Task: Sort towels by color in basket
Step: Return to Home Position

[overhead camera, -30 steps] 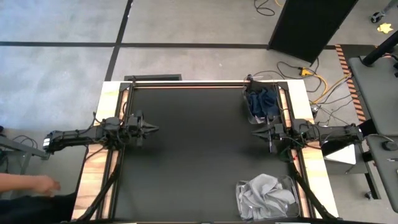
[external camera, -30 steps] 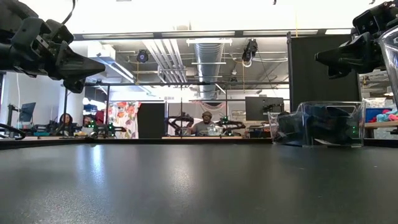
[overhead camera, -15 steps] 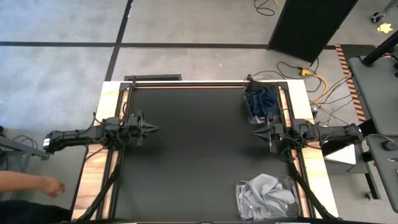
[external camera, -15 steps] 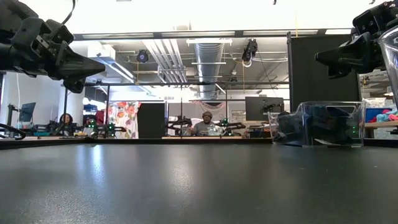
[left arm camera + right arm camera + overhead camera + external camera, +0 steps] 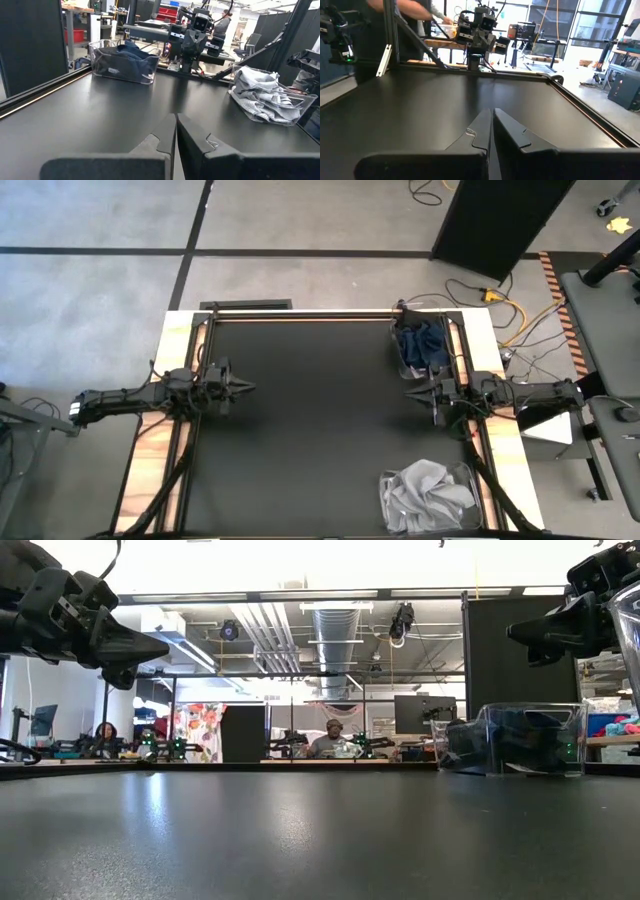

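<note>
Dark navy towels fill a clear bin at the table's far right; the left wrist view shows them too. Light grey towels lie heaped in a second clear bin at the near right, also in the left wrist view. My left gripper hovers shut above the table's left side, pointing right. My right gripper hovers shut at the right side, just near of the navy bin, pointing left. Neither touches a towel.
The black tabletop lies bare between the two arms. Wooden rails border the table's left and right. Cables trail on the floor beyond the far right corner. People sit far behind the table in the low view.
Both arms have kept still. A person's hand at the near left, outside the table, has drawn back out of the high view.
</note>
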